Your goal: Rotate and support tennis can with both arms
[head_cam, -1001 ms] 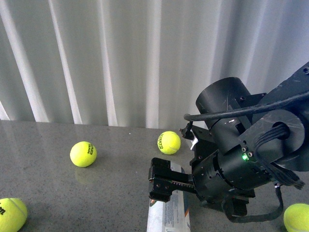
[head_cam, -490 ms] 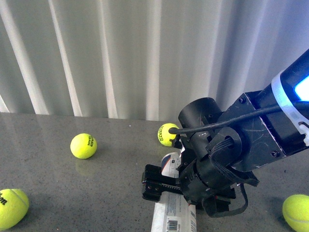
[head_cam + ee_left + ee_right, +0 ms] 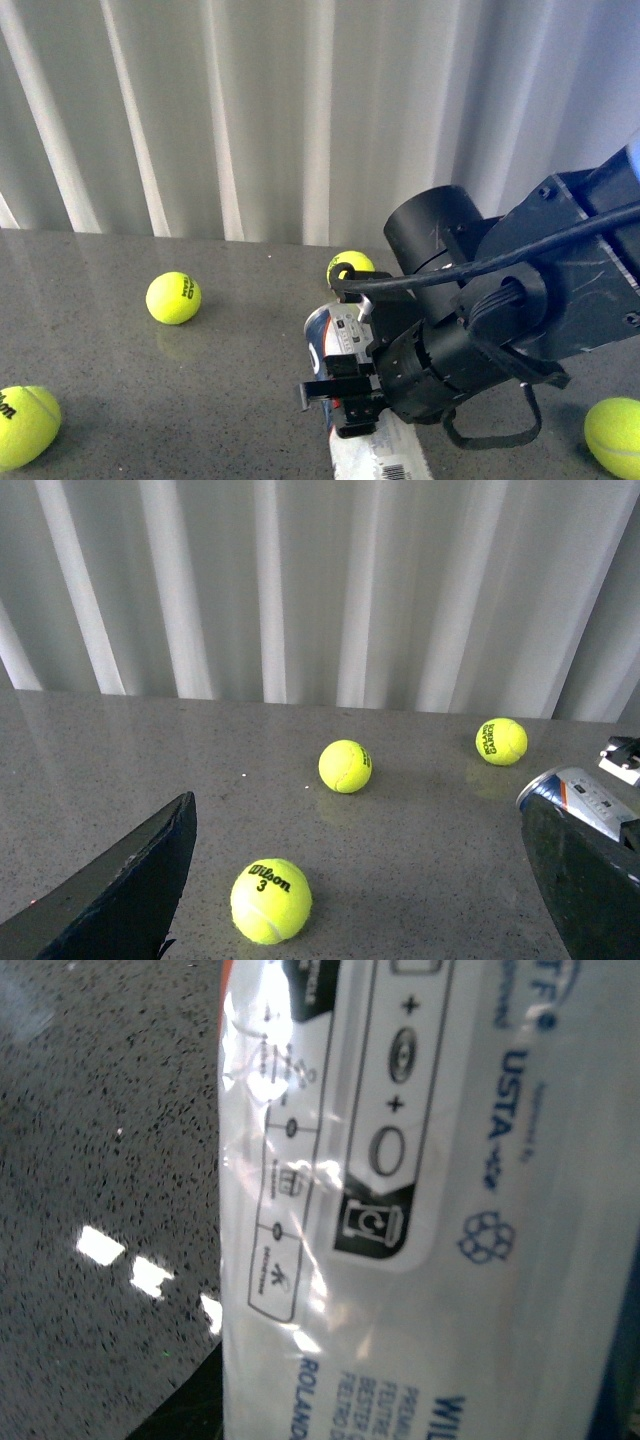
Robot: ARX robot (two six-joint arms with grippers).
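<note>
White pleated curtain (image 3: 250, 110) hangs behind a grey speckled worktop (image 3: 120, 370). From the front, the clear plastic tennis can with the blue and white label (image 3: 336, 335) lies slanted, and its shiny far end looks tipped up. The black right end effector (image 3: 340, 397) looks closed around the middle of the tennis can. Yellow-green tennis balls (image 3: 173, 297) sit around it, one just past its far end. The near end of the tennis can is cut off.

From the left wrist, the left end effector (image 3: 358, 815) is wide open and holds nothing. The far end of the tennis can (image 3: 575, 788) pokes in beside one finger (image 3: 585, 880).

From the right wrist, the label of the tennis can (image 3: 400, 1210) fills the view, so the jaws are hidden. I cannot tell if balls are inside.

I think the tennis can is light, smooth and slippery, with thin walls that could dent. It is round, so it may roll. A soft hold at the middle and a hand under the free end seems best.
</note>
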